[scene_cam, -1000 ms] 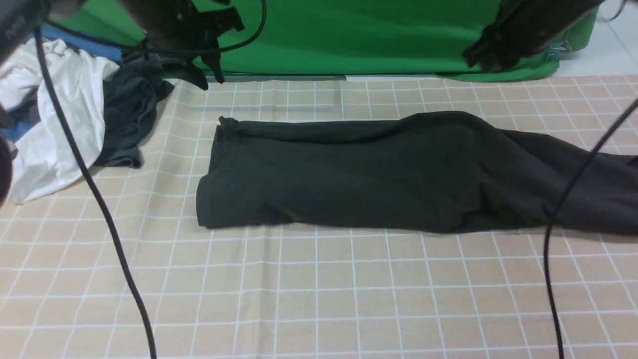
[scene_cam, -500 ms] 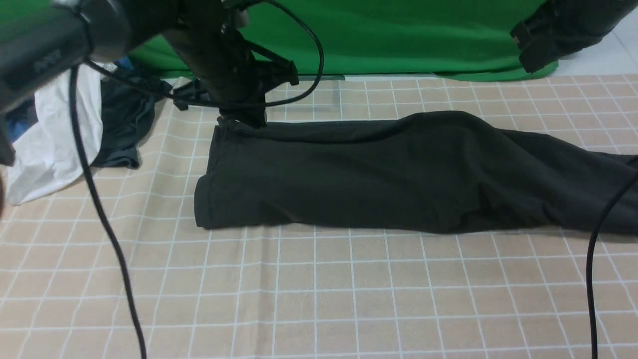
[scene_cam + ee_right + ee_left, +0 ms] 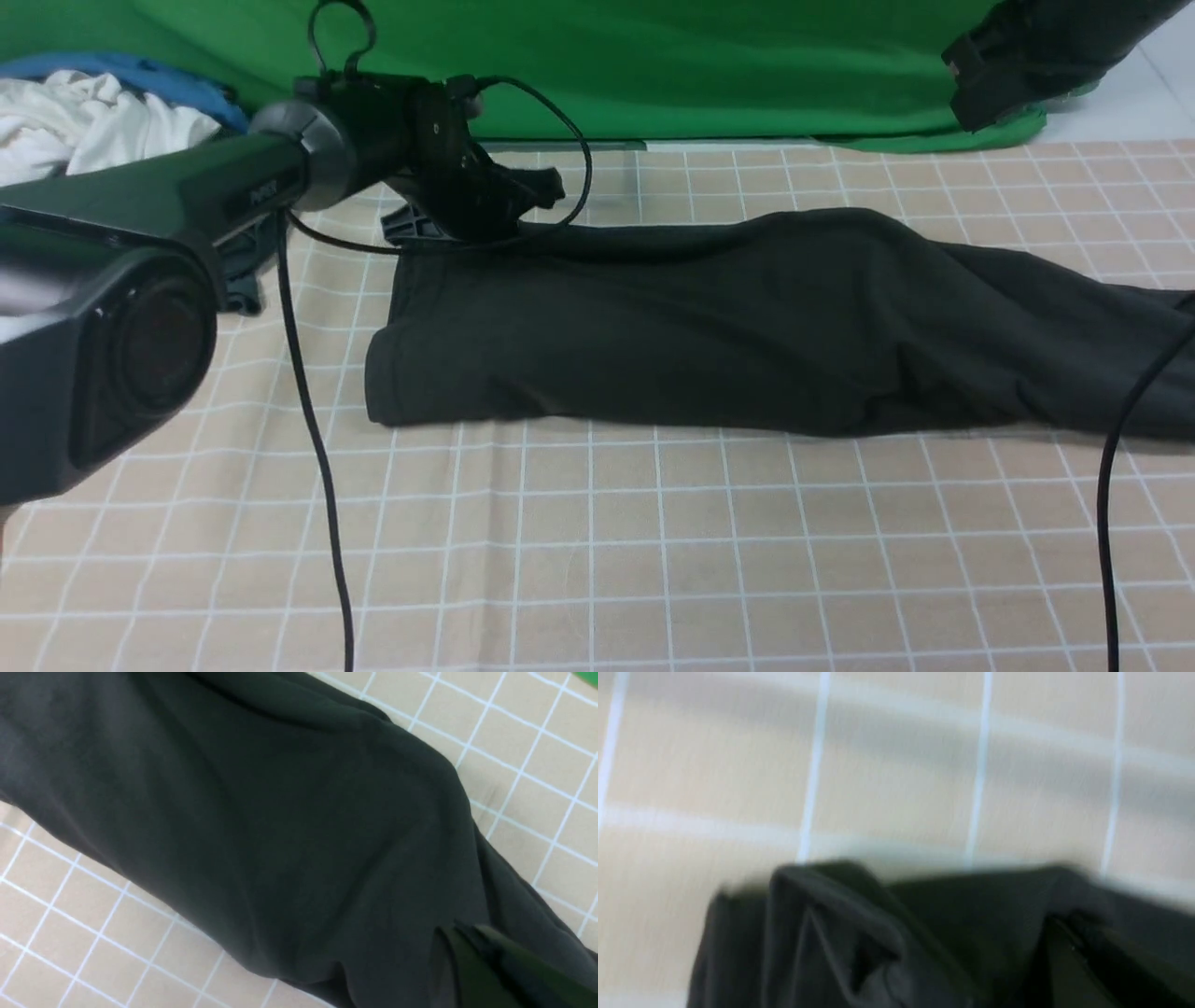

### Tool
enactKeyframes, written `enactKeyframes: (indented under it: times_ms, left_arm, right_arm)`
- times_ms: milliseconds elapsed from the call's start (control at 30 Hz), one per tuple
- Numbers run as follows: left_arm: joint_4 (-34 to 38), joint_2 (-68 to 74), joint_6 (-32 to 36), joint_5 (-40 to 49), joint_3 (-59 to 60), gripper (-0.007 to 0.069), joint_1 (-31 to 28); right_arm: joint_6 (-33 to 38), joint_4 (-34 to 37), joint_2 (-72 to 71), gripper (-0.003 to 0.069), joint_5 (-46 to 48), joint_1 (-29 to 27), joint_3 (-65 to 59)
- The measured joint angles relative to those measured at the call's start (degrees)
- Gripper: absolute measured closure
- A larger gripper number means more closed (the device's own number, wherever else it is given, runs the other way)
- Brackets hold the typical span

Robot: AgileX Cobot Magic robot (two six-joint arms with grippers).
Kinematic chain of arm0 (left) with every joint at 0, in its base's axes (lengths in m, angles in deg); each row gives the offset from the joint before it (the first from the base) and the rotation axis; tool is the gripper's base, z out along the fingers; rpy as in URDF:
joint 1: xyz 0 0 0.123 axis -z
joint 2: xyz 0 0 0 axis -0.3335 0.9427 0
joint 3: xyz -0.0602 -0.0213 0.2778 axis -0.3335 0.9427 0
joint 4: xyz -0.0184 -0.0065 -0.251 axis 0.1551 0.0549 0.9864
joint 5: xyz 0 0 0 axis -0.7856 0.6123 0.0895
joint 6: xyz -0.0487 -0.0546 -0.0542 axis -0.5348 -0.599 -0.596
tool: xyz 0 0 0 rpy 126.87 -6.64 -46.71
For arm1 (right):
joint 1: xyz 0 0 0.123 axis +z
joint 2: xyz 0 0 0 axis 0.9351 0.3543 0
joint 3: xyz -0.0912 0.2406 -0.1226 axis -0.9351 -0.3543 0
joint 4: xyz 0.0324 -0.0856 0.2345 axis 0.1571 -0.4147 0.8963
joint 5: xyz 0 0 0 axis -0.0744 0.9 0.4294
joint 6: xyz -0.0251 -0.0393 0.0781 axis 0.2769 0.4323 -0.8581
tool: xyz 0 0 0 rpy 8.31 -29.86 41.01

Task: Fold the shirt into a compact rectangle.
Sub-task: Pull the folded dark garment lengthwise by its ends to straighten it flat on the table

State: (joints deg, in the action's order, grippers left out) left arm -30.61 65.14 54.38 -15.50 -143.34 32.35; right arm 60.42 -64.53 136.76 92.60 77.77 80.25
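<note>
Lighting is even; a faint shadow is cast under the black cotton shirt [image 3: 709, 317]; the left wrist view is blurred.

Matt black knit cloth on shirt [image 3: 709, 317], softly creased. Matt beige checked cloth over surface [image 3: 597, 560], lightly wrinkled. Smooth, semi-gloss black plastic on left arm [image 3: 140, 215].

L arm [image 3: 168, 205]: matte black, round joint housing, grey collar ring, faint lettering. Thin black cables [image 3: 308, 401] loop off wrist & hang down. R arm [image 3: 1036, 47]: black too; R gripper [image 3: 460, 947] dark wedge.
</note>
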Motion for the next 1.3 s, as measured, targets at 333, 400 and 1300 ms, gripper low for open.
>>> enactKeyframes:
  times_ms: [333,400,1300]
  left_arm:
    - [-3.3,-4.7,-3.2,12.9,-4.1,0.061,-2.3]
    - [-3.5,-6.0,-3.0,16.2,-4.1,0.061,-2.8]
    - [-1.8,-16.6,-1.9,34.7,12.6,0.006,-3.9]
  right_arm:
    - [0.3,0.0,0.0,0.0621,0.0,0.0,0.0]
    - [0.3,0.0,0.0,0.0621,0.3,0.0,0.0]
    - [2.0,5.4,0.0,0.0621,2.4,0.0,0.0]
